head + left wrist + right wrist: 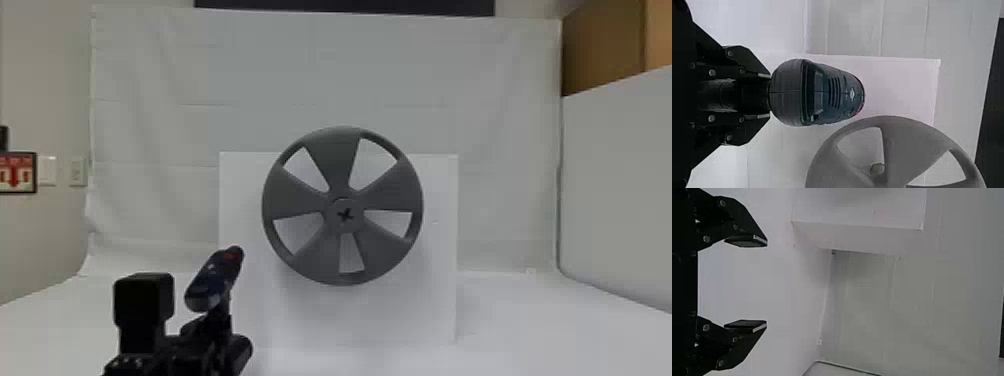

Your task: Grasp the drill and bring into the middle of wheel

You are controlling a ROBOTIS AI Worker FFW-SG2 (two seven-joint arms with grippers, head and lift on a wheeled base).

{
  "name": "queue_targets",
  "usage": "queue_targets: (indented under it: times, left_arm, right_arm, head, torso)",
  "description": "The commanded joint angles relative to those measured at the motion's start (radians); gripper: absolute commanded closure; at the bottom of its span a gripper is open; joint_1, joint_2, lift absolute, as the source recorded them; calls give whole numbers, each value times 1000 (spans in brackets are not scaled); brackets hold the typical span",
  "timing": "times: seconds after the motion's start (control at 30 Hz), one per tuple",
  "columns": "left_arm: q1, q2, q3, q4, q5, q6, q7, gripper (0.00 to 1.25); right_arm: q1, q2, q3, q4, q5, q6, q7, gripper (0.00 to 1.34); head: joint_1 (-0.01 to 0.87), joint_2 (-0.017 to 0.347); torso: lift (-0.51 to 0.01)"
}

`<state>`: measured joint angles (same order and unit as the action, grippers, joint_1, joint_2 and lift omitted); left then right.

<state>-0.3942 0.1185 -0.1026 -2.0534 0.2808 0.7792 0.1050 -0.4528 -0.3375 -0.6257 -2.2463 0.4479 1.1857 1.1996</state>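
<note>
Largest before me is the pale backdrop (325, 65), and in front of it stands a white board (240, 190). The grey wheel (332, 155) is upright against that board, its wide spokes parted by open gaps.

My left gripper (215, 322) is low on the left side of the head view. I have it closed around the drill (212, 282), its two fingers (756, 70) pressed in from both sides and kept a little apart by the grip between them. The drill is up in front of the board, lower than the wheel's middle and off to its left, apart from the hub (336, 220).

My right gripper (766, 284) is spread wide in its wrist view, the flat pads (748, 326) well apart with nothing between them.

Down to the small things: the head view gives me the dark cross (345, 215) on the hub. The left wrist view gives me the dark vent slots (834, 92) in the drill's housing, and a little round knob (877, 169) seen through a gap in the wheel.
</note>
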Motion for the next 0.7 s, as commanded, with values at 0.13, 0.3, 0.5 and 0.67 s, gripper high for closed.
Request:
queue_targets:
  times: [0.13, 0.3, 0.5, 0.67]
  left_arm:
    - [2, -5, 15, 33, 21, 0, 12, 1214]
    - [6, -7, 20, 52, 26, -14, 12, 1214]
    - [18, -7, 17, 78, 31, -72, 12, 1214]
    - [21, -7, 14, 87, 20, -84, 12, 1214]
  right_arm:
    - [0, 0, 1, 2, 0, 0, 0, 524]
    - [0, 0, 1, 2, 0, 0, 0, 524]
    - [2, 2, 1, 4, 0, 0, 0, 524]
    - [2, 2, 3, 5, 0, 0, 0, 524]
  head:
    - [0, 0]
    - [0, 0]
    - [0, 0]
    - [0, 0]
  torso:
    - [-406]
    - [-406]
    - [-406]
    - [-406]
